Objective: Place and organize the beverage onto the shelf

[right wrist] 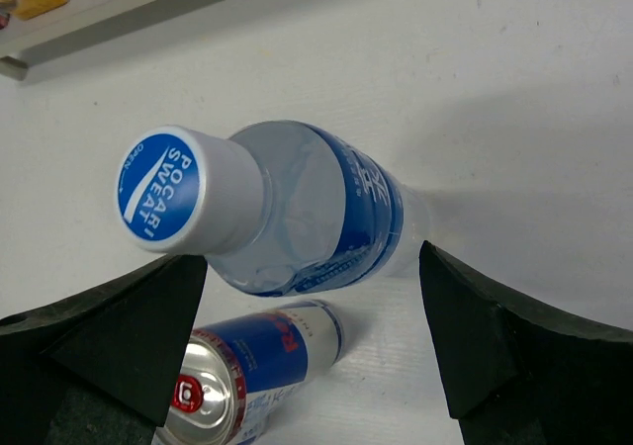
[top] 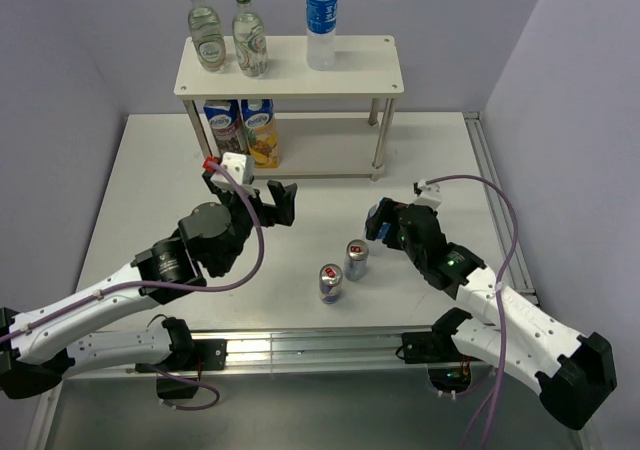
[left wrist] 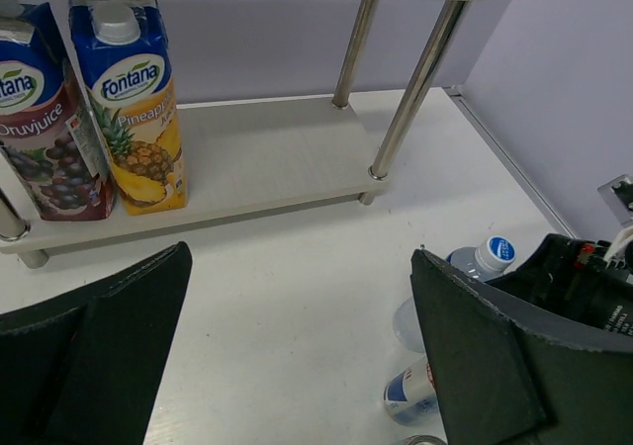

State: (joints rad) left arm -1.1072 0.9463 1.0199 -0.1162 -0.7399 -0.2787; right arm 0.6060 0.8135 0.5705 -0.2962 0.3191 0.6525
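The cream two-tier shelf (top: pixel 350 65) stands at the back; its lower board shows in the left wrist view (left wrist: pixel 267 158). On top stand two glass bottles (top: pixel 207 32) (top: pixel 249 38) and a Pocari Sweat bottle (top: pixel 321 20). Below stand a grape juice carton (left wrist: pixel 40 129) and a pineapple carton (left wrist: pixel 134 109). A second Pocari bottle (right wrist: pixel 297 208) stands on the table between the open fingers of my right gripper (right wrist: pixel 314 257), not clamped. Two Red Bull cans (top: pixel 356 259) (top: pixel 330 283) stand beside it. My left gripper (top: pixel 255 198) is open and empty in front of the shelf.
The purple walls close in behind and to the right of the shelf. A metal rail (top: pixel 500 210) runs along the table's right edge. The lower tier has bare board right of the cartons. The right arm's cable (top: pixel 500 220) loops above the table.
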